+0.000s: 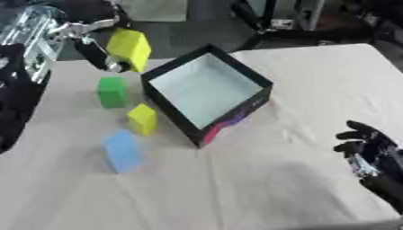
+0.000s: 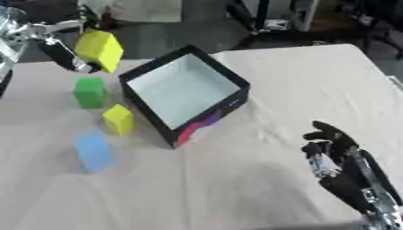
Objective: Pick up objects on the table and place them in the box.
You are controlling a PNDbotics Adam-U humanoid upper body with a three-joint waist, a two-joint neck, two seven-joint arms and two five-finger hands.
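While the left hand [image 1: 100,53] holds the large yellow block [image 1: 129,48] clear of the table [image 1: 299,90], the step in hand appears to be the carry to the box [image 1: 206,92]. The fingers are clamped around the block from its outer side, and the block sits tilted in that hold, its lower edge hanging toward the box.

The box lies just beyond the block, on the side away from the arm, resting askew with its open top facing up and nothing visible inside. Its nearest rim corner stands close beside the block's lower edge.

Recommended procedure, judged from this position:

1. Keep the block above rim level until it has fully crossed the near wall. A low pass risks clipping the rim and shoving the box.
2. Centre the block over the pale floor of the box before lowering. The block is small against the opening, but its tilt should be taken out first.
3. Open the fingers only once the block is below the rim.

Beneath the left hand, three objects wait on the table: a green block [image 1: 112,91], a small yellow block [image 1: 142,118] and a blue block [image 1: 123,151], ranged progressively further from it.

The right hand [image 2: 334,150] rests well apart from the box, fingers relaxed, holding nothing.
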